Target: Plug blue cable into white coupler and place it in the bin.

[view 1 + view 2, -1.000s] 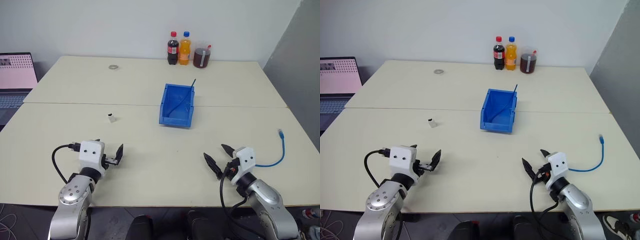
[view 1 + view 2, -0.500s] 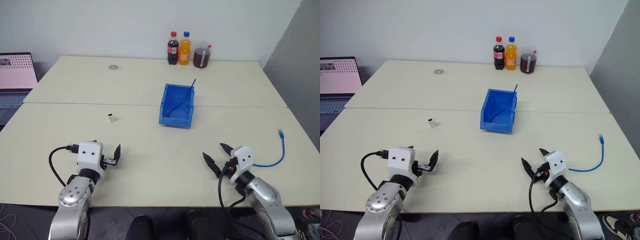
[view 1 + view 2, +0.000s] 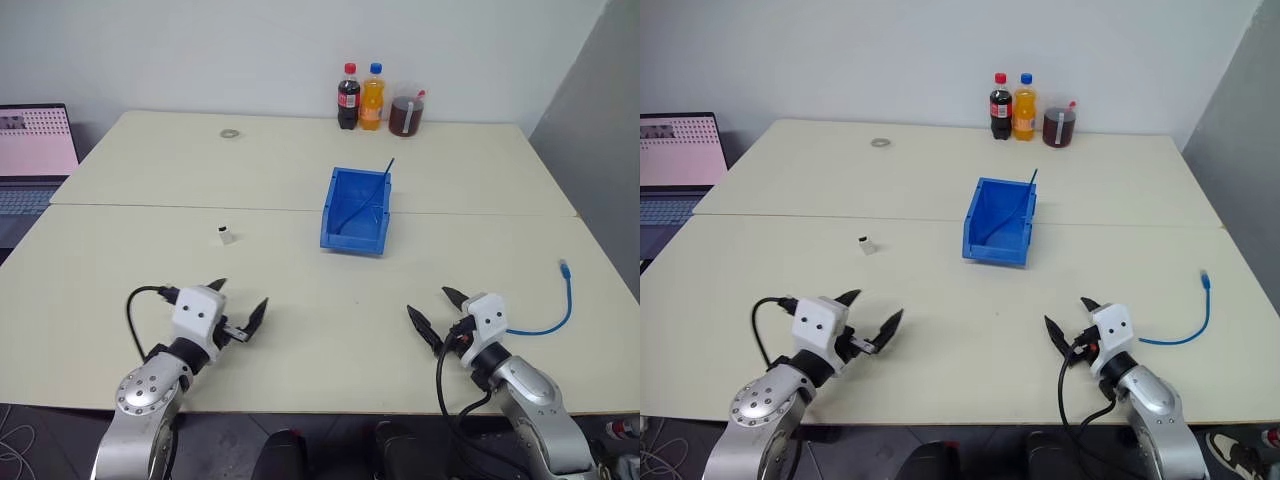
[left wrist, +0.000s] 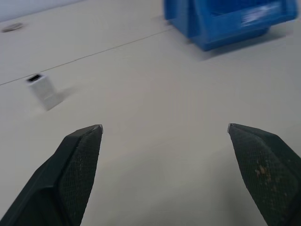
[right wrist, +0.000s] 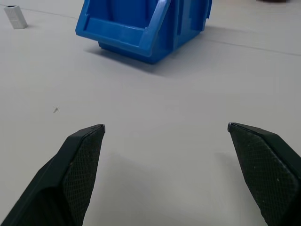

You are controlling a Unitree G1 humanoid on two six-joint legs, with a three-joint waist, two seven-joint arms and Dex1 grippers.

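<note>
1. Nearest, low over the pale bench (image 3: 300,300): left gripper (image 3: 238,312) and right gripper (image 3: 433,314), black fingers spread wide, both released and empty.
2. Right of the right gripper: thin bright-blue cable (image 3: 556,305) curved on the bench near its right edge, pale plug at its far tip.
3. Mid-bench, left of centre: tiny white boxy coupler (image 3: 224,236), alone, well apart from the cable.
4. Beyond centre: blue plastic open-top bin (image 3: 355,212), a stiff blue cord leaning inside.
5. Far edge: two drink bottles (image 3: 375,98) and a jug of dark liquid.
</note>
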